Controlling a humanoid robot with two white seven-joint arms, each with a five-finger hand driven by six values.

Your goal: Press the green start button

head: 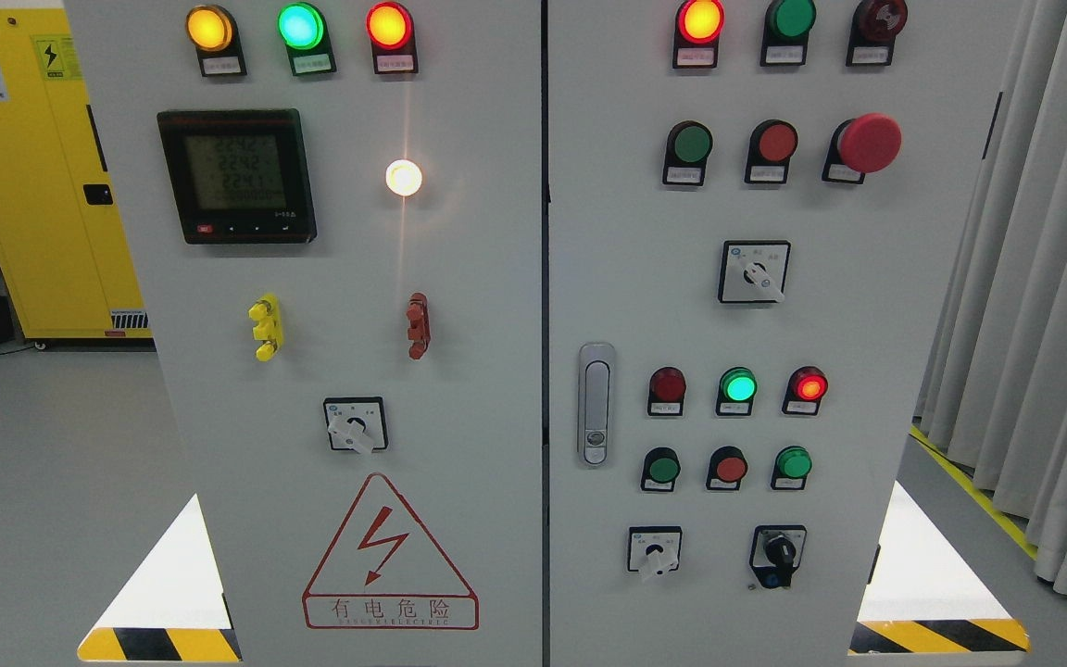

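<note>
Head view is showing a grey electrical cabinet point(459, 278) with two doors filling the frame; no robot hand is showing, so the state of the fingers cannot be told. On the left door a red warning triangle point(390, 553) with a lightning bolt is reading "有电危险". Above it a digital meter point(237, 176) is displaying rows of digits close to 224, too blurred to read exactly. Small label plates under the lamps and buttons are too small to read. On the right door, unlit green push buttons are sitting at upper left point(689, 144) and in the lower row at left point(661, 469), with a brighter green button point(793, 462) at that row's right end; which one is the start button cannot be told. A red mushroom button point(869, 143) is projecting at upper right. Behind, at far left, a yellow cabinet point(24, 185) is carrying hazard stickers
</note>
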